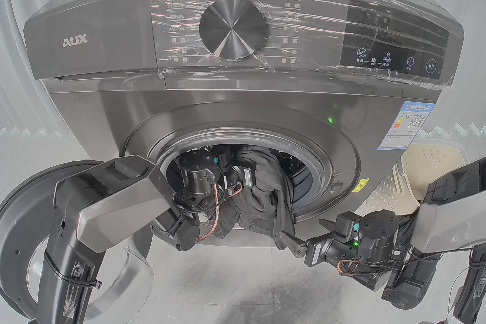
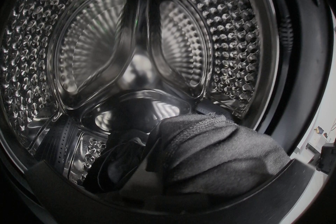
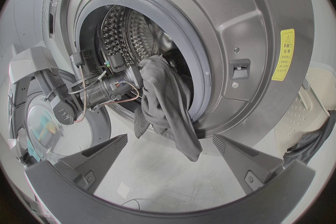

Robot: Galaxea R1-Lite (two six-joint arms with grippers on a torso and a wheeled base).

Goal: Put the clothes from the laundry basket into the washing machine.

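Jaws on the right gripper (image 3: pixel 168 139) gape empty, those on the left gripper (image 3: pixel 134 76) I cannot tell, and the dark grey cloth garment (image 3: pixel 164 102) hangs half out of the grey metal washing machine (image 1: pixel 101 112), so loading seems unfinished.

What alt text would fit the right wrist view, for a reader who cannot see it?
A dark grey garment hangs half out of the washing machine's open round mouth, its lowest tip seemingly between the open jaws of the right gripper. The left arm is at the mouth, right beside the garment.
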